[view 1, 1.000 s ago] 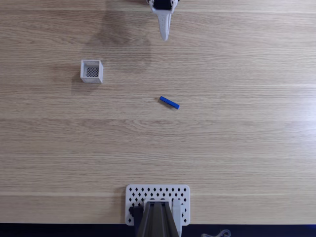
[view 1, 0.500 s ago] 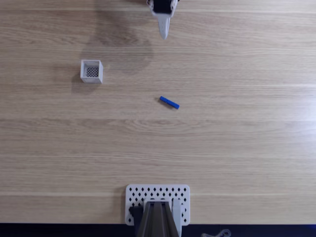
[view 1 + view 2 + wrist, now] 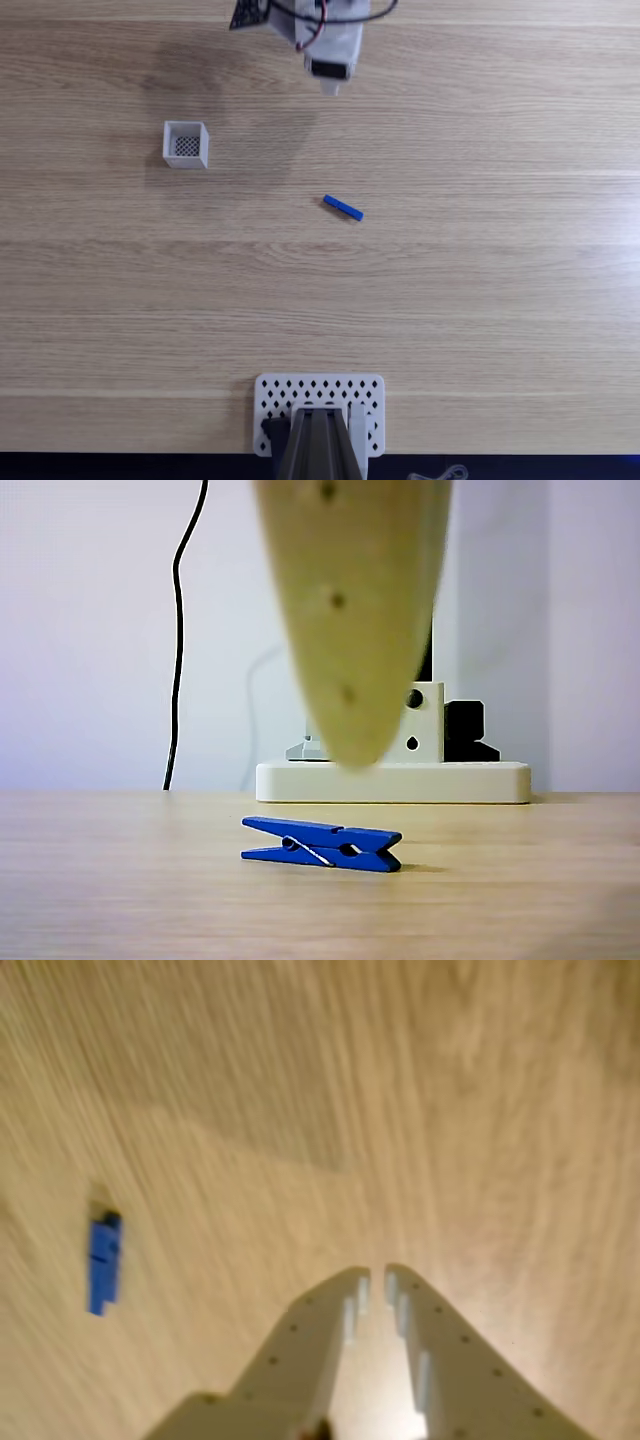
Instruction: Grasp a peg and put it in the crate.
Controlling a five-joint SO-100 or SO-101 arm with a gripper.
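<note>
The blue peg [image 3: 343,208], a clothespin, lies flat on the wooden table near the middle in the fixed view. It also lies in front of the camera in the other view [image 3: 322,844] and at the left in the wrist view [image 3: 103,1262]. The small white crate [image 3: 186,144] with its dark mesh bottom stands to the left, apart from the peg. My gripper [image 3: 329,89] hangs at the top edge of the table, well short of the peg. Its fingers almost touch in the wrist view [image 3: 377,1280], with nothing between them. A blurred finger [image 3: 350,630] hangs above the peg.
A white perforated plate [image 3: 320,400] with a dark grey mount stands at the bottom edge in the fixed view. In the other view it is the white base [image 3: 395,780] behind the peg, and a black cable [image 3: 178,630] hangs along the wall.
The arm has come further in from the top edge, so more of its wrist and wiring shows. The gripper tip has dropped slightly toward the peg. Peg and crate have not moved.
</note>
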